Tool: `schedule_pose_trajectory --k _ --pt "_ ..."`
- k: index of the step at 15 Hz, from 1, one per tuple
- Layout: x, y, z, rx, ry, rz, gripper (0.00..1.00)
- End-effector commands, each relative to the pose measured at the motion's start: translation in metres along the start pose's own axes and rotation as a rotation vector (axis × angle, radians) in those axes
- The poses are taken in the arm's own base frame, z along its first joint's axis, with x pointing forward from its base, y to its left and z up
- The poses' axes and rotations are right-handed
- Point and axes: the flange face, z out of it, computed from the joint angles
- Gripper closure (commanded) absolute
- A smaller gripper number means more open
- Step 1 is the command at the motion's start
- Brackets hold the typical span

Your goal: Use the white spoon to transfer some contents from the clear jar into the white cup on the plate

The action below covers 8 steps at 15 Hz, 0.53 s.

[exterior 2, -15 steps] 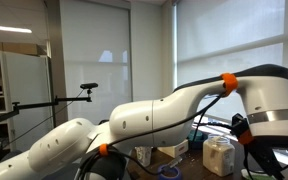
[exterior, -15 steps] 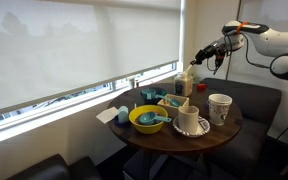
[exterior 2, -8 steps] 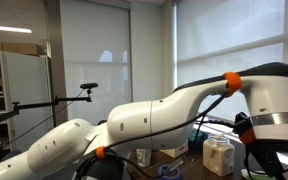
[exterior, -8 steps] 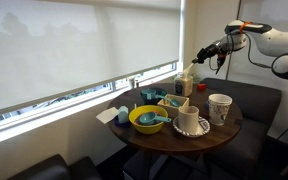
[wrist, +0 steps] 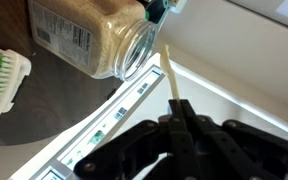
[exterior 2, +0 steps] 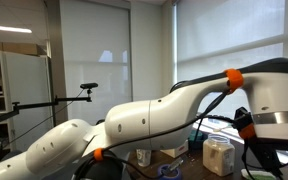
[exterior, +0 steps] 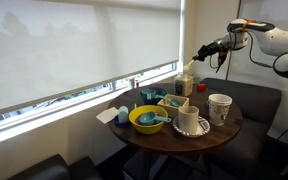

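In the wrist view my gripper (wrist: 179, 110) is shut on the handle of the white spoon (wrist: 170, 75). The spoon points away from the jaws, and its far end lies just beside the rim of the clear jar (wrist: 99, 35), which holds pale beige contents. In an exterior view the gripper (exterior: 197, 58) hangs above and just beside the jar (exterior: 184, 82) at the window side of the round table (exterior: 224, 135). The low white cup (exterior: 191, 120) sits on the plate (exterior: 196, 132) near the table's front, well apart from the gripper.
A yellow bowl (exterior: 147, 119) with a teal utensil, a tall patterned cup (exterior: 219, 107) and a small blue cup (exterior: 121, 113) share the table. A green-and-white brush (wrist: 2, 80) lies by the jar. The window sill (wrist: 104, 130) runs behind. The arm (exterior 2: 164, 115) fills an exterior view.
The arm has risen slightly near the jar. The jaws stay shut on the spoon.
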Motion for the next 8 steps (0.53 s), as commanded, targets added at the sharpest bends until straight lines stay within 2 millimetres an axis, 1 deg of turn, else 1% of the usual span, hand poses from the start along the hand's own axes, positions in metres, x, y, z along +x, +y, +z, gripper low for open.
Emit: schedule_pose_trajectory --k 1,4,8 --pt "-0.001 -0.016 -0.001 0.075 -0.016 0.014 0.98" --pt "-0.001 -0.026 0.007 0.125 -0.047 0.018 0.98" --pt "-0.004 -0.036 0.017 0.146 -0.104 0.029 0.98"
